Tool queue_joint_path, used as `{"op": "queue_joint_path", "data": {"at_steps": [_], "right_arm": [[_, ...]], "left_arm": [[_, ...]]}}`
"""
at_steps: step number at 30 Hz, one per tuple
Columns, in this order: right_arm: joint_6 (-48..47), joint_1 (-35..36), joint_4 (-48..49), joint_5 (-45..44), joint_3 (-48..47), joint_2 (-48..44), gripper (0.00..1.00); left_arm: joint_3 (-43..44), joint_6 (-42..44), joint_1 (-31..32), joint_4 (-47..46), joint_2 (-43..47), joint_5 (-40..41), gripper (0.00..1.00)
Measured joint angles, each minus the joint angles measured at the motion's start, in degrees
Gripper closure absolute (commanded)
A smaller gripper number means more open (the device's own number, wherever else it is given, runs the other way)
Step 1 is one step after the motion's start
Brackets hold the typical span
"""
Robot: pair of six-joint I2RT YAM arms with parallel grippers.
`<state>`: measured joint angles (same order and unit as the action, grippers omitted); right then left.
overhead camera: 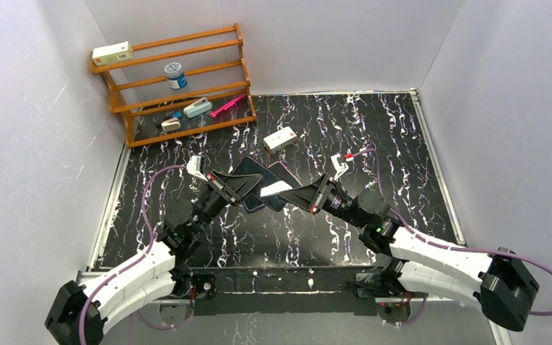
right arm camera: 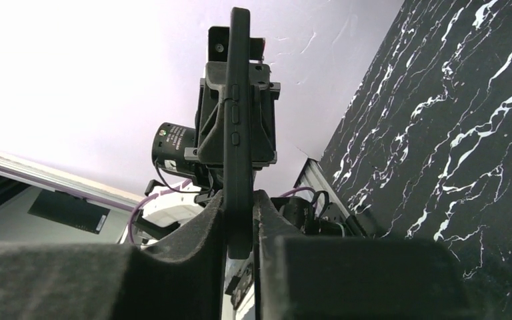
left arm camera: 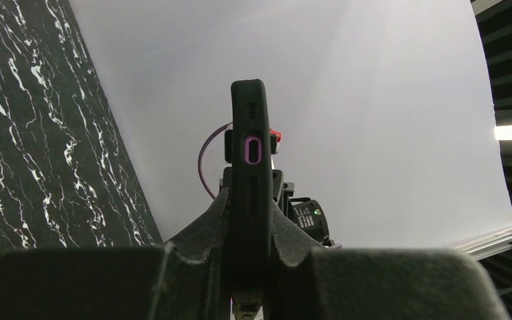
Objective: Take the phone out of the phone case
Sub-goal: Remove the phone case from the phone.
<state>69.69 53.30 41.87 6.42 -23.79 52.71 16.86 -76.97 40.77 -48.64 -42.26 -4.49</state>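
Bright, even light fills the overhead view, with only faint shadows on the table (overhead camera: pixel 374 144). In the right wrist view the wall (right arm camera: pixel 73 67) blows out white; the near fingers (left arm camera: pixel 197 257) sit dark and blurred.

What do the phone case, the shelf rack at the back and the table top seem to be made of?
Phone case: matte black, probably silicone or soft plastic; no shine, rounded moulded edges.
Rack: wood with orange-brown varnish; slatted rails, slight gloss.
Table top: black with white veins, marble-like; real stone or a printed sheet, I cannot tell.
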Motion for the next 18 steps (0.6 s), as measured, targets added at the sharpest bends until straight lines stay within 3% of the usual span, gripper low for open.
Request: {"op": "queue_joint_path", "data": {"at_steps": [4, 8, 11, 18], "right_arm": [[-0.9, -0.3, 1.2, -0.3, 0.0, 0.0, 0.36], [-2.2, -0.7, 3.4, 0.0, 0.6, 0.0, 0.24], [-2.6, -0.7, 6.4, 1.3, 2.7, 0.2, 0.25], [-4.3, -0.7, 8.3, 4.4, 4.1, 1.1, 0.38]], "left_arm": [[-0.1, -0.7, 0.0, 0.3, 0.4, 0.7, 1.00], [-0.3, -1.9, 0.2, 0.5, 0.8, 3.0, 1.00], [-0.3, -3.0, 0.2, 0.7, 0.9, 5.4, 1.00], [-0.9, -5.4, 0.2, 0.9, 0.8, 9.1, 1.00]]}}
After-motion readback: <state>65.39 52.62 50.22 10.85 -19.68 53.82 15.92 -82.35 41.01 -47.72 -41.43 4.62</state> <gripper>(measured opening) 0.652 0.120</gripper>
